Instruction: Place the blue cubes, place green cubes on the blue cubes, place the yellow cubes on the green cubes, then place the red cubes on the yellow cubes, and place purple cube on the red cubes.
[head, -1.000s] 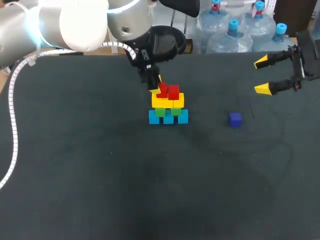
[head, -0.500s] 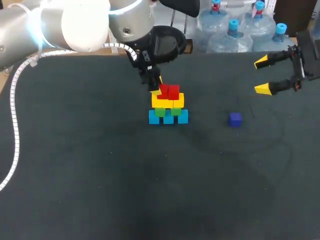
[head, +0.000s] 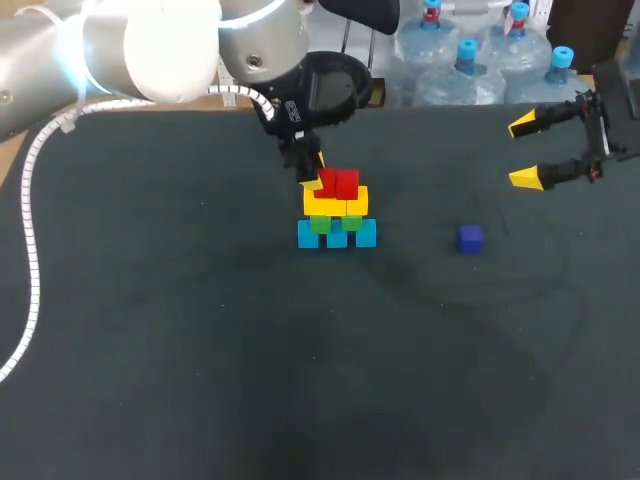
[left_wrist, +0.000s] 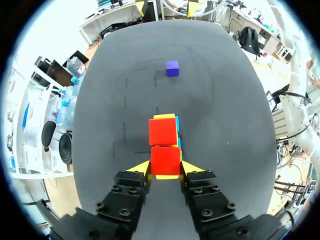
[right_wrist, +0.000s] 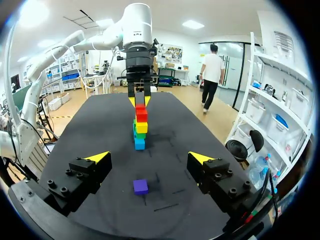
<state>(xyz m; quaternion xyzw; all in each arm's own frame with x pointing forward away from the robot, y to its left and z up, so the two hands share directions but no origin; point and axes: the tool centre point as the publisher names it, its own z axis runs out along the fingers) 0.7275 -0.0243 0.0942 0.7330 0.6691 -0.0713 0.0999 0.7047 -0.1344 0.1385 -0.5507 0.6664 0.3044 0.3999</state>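
A stack stands mid-table: blue cubes (head: 337, 236) at the base, green cubes (head: 335, 222) on them, then yellow cubes (head: 337, 202), with two red cubes (head: 338, 183) on top. My left gripper (head: 314, 176) is at the stack's back, shut on the nearer red cube (left_wrist: 165, 159), which rests on the yellow layer beside the other red cube (left_wrist: 163, 131). The purple cube (head: 470, 238) lies alone on the mat to the stack's right. My right gripper (head: 527, 152) hovers open at the far right, nothing between its fingers, with the purple cube (right_wrist: 140, 186) ahead of it.
The black mat (head: 200, 340) covers the table. A white cable (head: 25, 230) from the left arm hangs over the mat's left side.
The red cube in my left gripper still sits level beside the other red cube. The right arm has not moved.
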